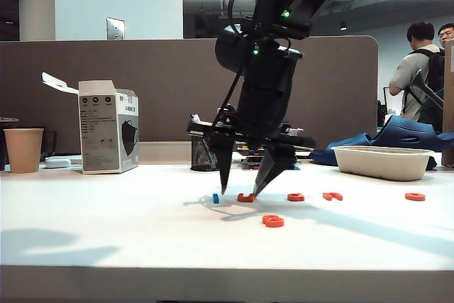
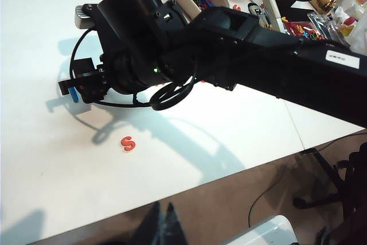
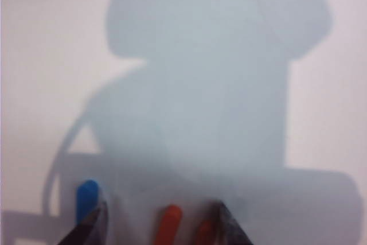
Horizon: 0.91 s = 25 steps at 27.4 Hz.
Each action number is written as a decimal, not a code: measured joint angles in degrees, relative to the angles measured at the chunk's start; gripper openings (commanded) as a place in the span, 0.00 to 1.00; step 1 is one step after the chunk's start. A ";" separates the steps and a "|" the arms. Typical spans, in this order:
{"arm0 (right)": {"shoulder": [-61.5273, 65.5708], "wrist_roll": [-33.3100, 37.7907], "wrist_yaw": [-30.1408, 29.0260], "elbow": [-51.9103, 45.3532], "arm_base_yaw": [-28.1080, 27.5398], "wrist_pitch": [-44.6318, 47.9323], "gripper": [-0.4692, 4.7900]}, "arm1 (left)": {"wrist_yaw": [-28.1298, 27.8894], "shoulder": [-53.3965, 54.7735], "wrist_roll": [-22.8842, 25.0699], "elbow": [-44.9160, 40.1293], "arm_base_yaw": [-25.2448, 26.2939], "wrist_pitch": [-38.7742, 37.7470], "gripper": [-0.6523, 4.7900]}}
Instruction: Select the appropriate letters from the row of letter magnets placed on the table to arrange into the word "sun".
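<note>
While the paper cup [image 1: 23, 150] and the printed carton [image 1: 108, 127] stand idle at the far left of the tabletop [image 1: 106, 232], the work sits in the middle. There the right hand [image 1: 241, 188] points down at a tilt with its jaws half open, straddling an orange-red letter [image 1: 245, 197] that lies flat between the tips; nothing is held yet. I judge this stance lines up a pinch on that piece, probably the next one needed for "sun". The small blue piece [image 1: 216, 198] lies just beside the left fingertip [image 1: 225, 184], outside the gap. In front of the row lies the s [image 2: 128, 144], set apart, seemingly as the word's first letter. Further right the row of letter magnets continues with three more pieces [image 1: 332, 196], spaced apart. Behind them a pale oblong tray [image 1: 383, 162] rests on the tabletop; the left wrist view shows mixed coloured letters inside. Only dark tips of the left hand [image 2: 164, 228] show, off the tabletop's edge; it is shut on nothing.
</note>
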 measured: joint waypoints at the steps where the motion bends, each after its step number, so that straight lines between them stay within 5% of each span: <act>1: 0.07 -0.20 -0.63 0.00 0.00 0.37 0.55 | -0.07 0.00 0.00 0.00 0.00 0.00 0.11; 25: 0.04 -2.49 0.24 0.42 0.20 -3.19 0.53 | -0.28 0.00 0.00 0.00 0.00 0.00 0.11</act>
